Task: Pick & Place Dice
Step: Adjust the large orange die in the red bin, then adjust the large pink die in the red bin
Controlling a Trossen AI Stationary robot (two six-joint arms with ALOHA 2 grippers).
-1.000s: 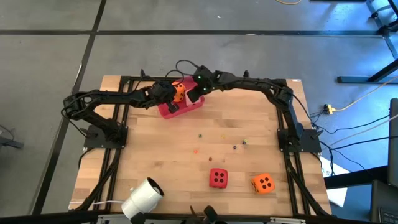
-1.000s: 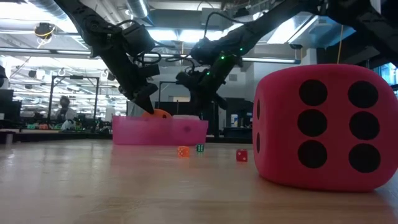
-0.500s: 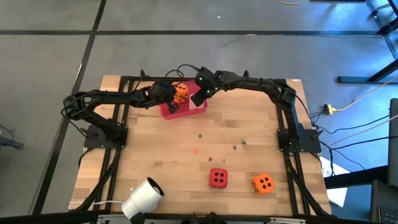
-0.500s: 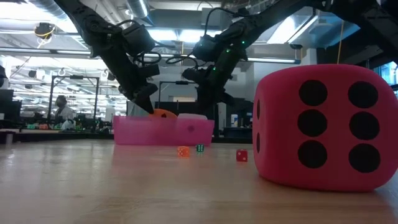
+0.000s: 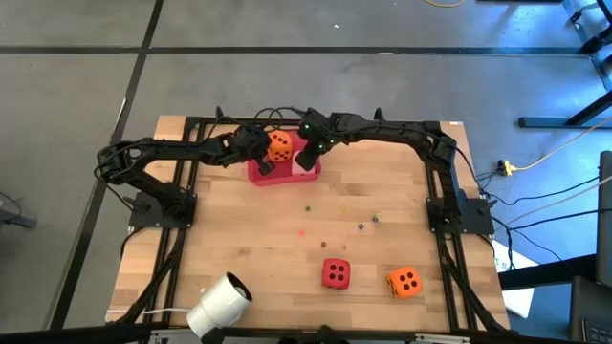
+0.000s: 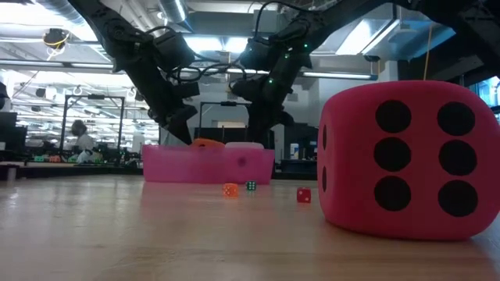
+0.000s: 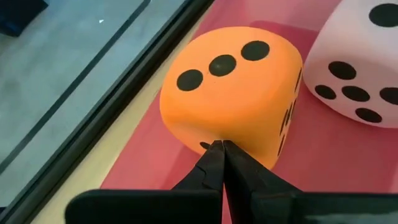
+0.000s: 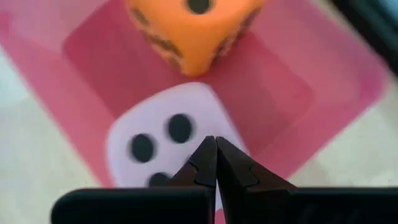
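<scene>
Large dice count four: one orange die [image 5: 279, 145] and one pink die [image 8: 168, 137] in the tray [image 5: 260, 171]; one red die [image 5: 335, 273] and one orange cube [image 5: 405, 281] on the desk [image 5: 239, 239]. Both left gripper [image 7: 221, 147] and right gripper [image 8: 215, 144] have fingers pinched together, empty.

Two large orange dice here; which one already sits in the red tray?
The soft orange cube at the table's far edge, lying in the flat red tray beside the pale pink cube. The other orange cube sits on bare wood at the near right.
</scene>
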